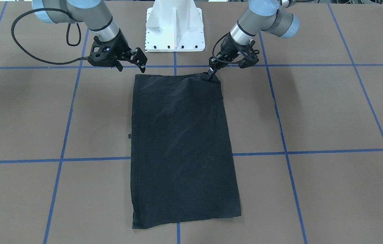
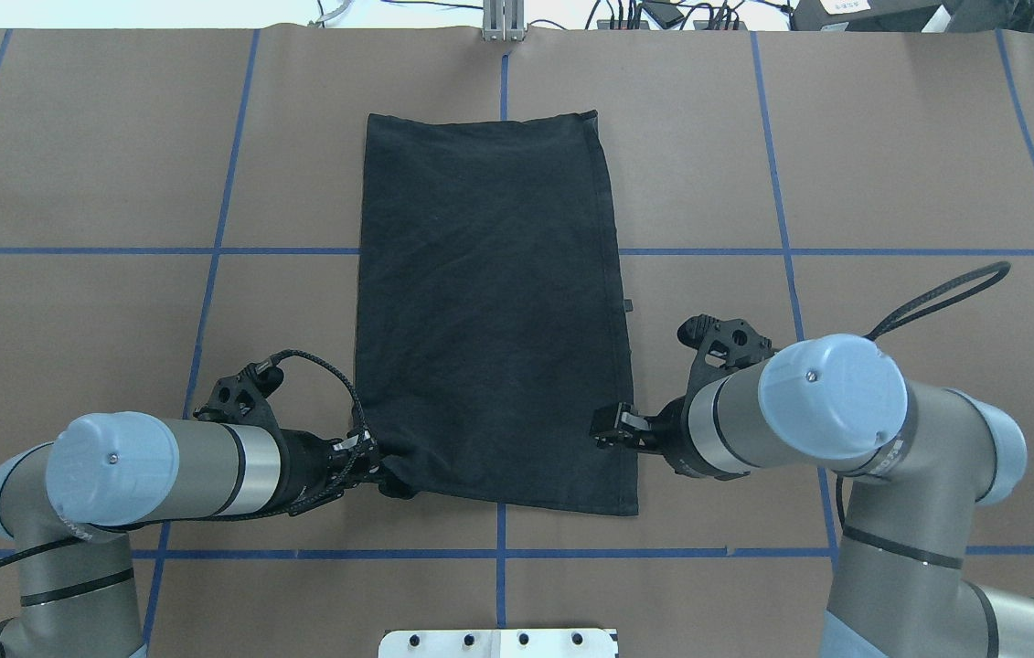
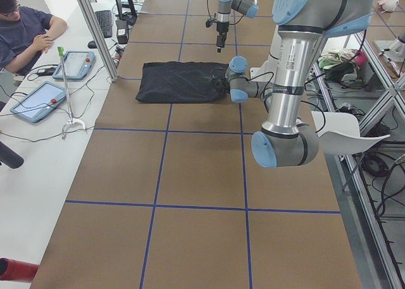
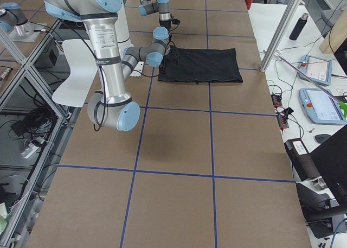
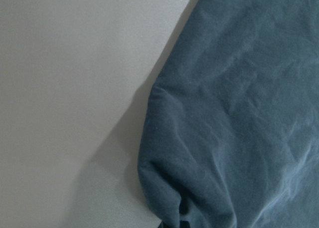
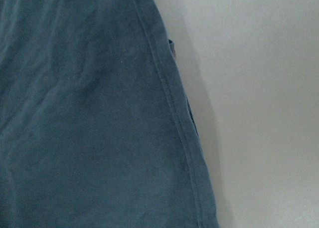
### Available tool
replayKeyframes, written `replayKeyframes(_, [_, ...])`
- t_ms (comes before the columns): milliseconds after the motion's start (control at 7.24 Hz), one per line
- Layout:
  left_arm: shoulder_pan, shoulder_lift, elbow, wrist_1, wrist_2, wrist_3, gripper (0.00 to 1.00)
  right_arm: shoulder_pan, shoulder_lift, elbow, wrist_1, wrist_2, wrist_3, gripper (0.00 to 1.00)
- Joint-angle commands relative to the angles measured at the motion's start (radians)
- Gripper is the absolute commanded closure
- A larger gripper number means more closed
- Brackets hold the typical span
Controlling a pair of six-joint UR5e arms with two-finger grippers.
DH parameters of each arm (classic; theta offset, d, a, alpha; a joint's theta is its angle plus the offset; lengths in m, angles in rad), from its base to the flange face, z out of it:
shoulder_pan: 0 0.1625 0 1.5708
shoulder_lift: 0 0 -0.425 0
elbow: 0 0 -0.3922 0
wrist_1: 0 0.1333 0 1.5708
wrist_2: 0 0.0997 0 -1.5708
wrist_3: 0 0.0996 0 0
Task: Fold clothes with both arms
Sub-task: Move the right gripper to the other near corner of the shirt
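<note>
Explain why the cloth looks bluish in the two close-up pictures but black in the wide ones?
Left wrist view: the T-shirt reads washed-out blue and the table pale grey, which is a colour cast. The picture is slightly soft, with a dim shadow along the cloth's edge. Right wrist view: same cast, hem seam still clear. Overhead and front-facing views: black on brown, evenly lit, no glare.

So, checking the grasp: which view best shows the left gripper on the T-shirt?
Exterior front-facing: left gripper pinches the T-shirt corner, unobstructed. Overhead, tips merge with black cloth; side views show it tiny; its wrist camera shows bunched cloth and bare table.
</note>
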Motion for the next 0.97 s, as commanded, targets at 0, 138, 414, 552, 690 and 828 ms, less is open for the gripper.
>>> replayKeyframes(0, [0.0,0.002,-0.001,0.0,-0.001,0.0,1.0,-0.083,0.015,-0.058,0.003,-0.096,0.013,0.0])
replayKeyframes(138, [0.0,0.002,-0.001,0.0,-0.001,0.0,1.0,-0.089,0.018,-0.089,0.011,-0.098,0.03,0.0])
replayKeyframes(414, [0.0,0.003,0.001,0.0,-0.001,0.0,1.0,-0.09,0.057,-0.15,0.011,-0.096,0.028,0.0])
replayKeyframes(552, [0.0,0.008,0.001,0.0,0.001,0.0,1.0,-0.09,0.077,-0.163,0.009,-0.098,0.028,0.0])
replayKeyframes(690, [0.0,0.011,0.001,0.0,0.003,0.0,1.0,-0.09,0.079,-0.173,0.009,-0.096,0.028,0.0])
replayKeyframes(828, [0.0,0.011,0.001,0.0,0.003,0.0,1.0,-0.09,0.084,-0.179,0.011,-0.096,0.028,0.0])
